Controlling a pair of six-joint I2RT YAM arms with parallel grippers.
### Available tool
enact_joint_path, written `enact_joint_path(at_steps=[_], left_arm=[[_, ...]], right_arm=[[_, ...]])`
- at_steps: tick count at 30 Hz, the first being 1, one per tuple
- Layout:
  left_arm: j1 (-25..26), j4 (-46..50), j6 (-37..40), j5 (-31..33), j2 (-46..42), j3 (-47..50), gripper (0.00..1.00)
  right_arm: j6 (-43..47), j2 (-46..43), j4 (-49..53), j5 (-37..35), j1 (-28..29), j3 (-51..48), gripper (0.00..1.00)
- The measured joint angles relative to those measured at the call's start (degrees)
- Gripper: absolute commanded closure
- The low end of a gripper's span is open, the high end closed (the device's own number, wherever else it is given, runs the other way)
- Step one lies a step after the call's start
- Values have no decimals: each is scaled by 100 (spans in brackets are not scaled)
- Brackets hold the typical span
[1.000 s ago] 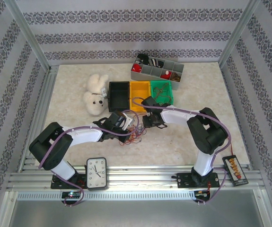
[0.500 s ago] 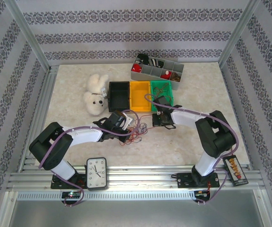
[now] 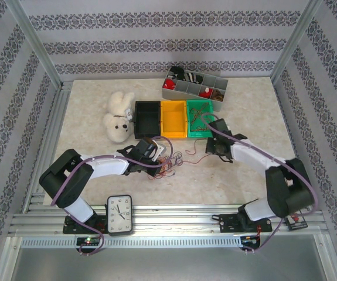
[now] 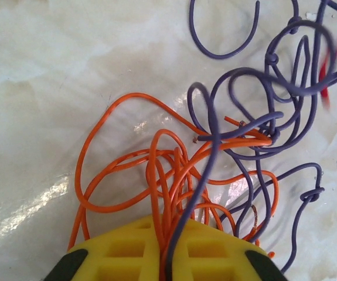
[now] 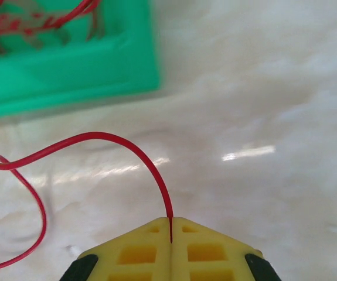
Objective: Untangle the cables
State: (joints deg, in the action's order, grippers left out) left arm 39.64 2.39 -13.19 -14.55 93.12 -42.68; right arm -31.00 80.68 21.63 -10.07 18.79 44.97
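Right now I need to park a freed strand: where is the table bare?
Bare: the marble tabletop right of the green plastic bin, and the strip left of the white plush toy. Crowded: mid-table, where thin curly cables sprawl between the left gripper and right gripper.

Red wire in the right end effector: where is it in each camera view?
Top external: the red wire runs from the right end effector left toward the tangle.
Left wrist: probably the blurred red streak at the upper right edge.
Right wrist: it arcs up from the shut end effector, curling left below the green bin.
Shared landmark: the green bin, top and right wrist views.
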Motion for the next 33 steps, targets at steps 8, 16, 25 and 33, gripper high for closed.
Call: enact_joint_path(at_steps=[8,16,25,33], left_arm=[[0,-4,-11,-2,17,-11,100],[0,-13,-37,-22,96,-76,100],[0,-92,-103,-46,146,-98,100],[0,-125,-122,-46,155,-98,100]], right_arm=[[-223,-1298,131,-304,-1357,-433,100],[-52,-2168,216,-343,-1493,-33,99],[299,-1281,-63,-378,-1449,1200,99],[621,-74,-203,-619,-1169,1832,99]])
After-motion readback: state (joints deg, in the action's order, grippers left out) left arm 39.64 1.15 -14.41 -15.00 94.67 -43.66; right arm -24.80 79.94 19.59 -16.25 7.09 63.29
